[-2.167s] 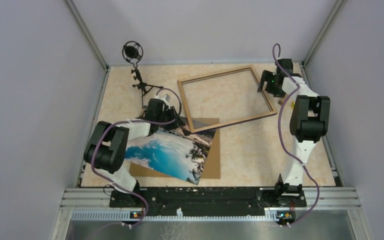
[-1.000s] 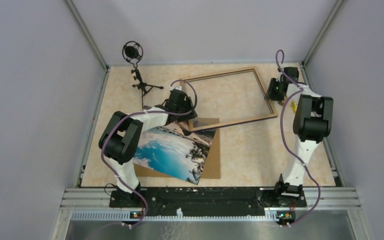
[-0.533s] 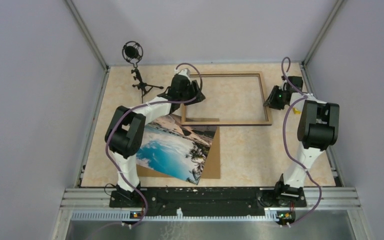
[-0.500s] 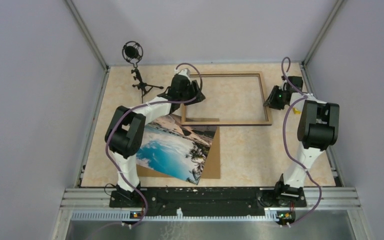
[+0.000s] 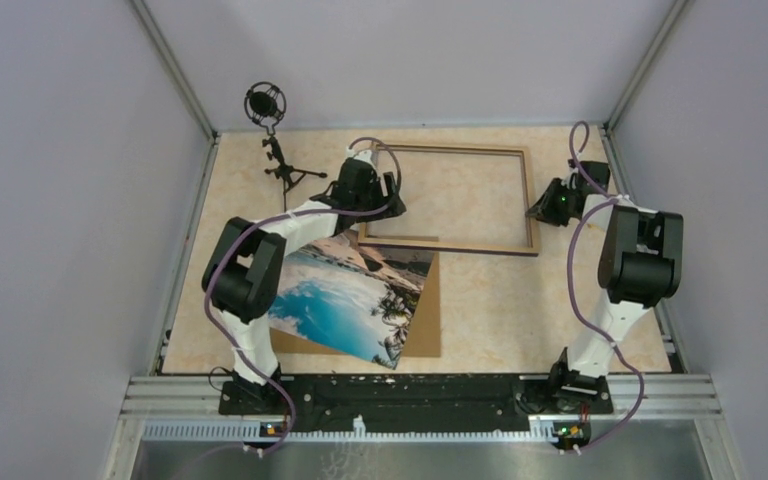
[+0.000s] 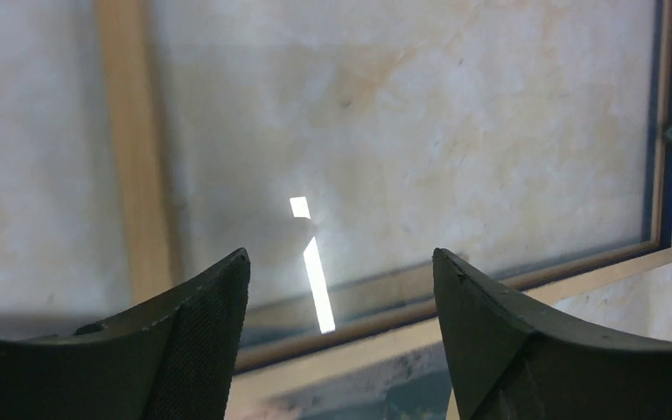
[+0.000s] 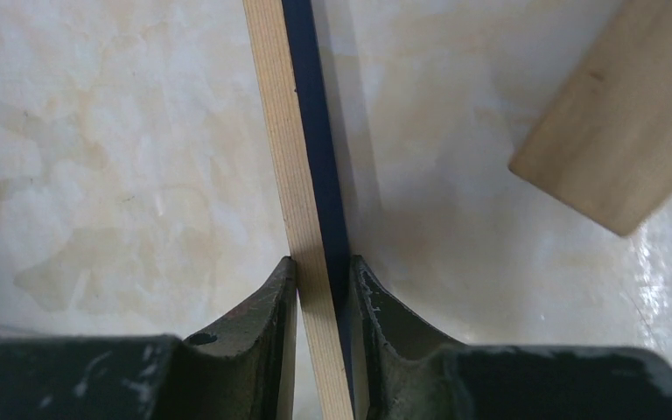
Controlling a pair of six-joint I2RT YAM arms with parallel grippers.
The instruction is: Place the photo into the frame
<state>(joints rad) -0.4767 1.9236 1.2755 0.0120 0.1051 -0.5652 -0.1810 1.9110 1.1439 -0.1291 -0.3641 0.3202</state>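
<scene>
Frame is being kept flat on the table, up toward 12 o'clock, with the light wood side being shown to the overhead camera. Its 3 o'clock rail is being pinched by the right gripper. In the wrist view the jaws are being squeezed almost together on that skinny rail, pale wood on one side and dark blue on the other, so yeah, a proper grip is being had there. A wood block is being seen at about 2 o'clock from those jaws, lying apart from the rail.

Over at the frame's 9 o'clock rail, the left gripper is being held with its jaws spread wide and nothing is being gripped. Only tabletop, a bit of glare, a stretch of the frame's rail and a sliver of the photo are being seen between the fingers. Whether the frame is being touched by them can't be told.

The photo is being left outside the frame, at roughly 8 o'clock on the table. It's lying picture side up and skewed on a brown board. Its far edge is being partly hidden by the left arm. The board's far edge is being met by the frame's 6 o'clock rail, touching or tucked under, hard to say. A mic stand is being parked at 10 o'clock.
</scene>
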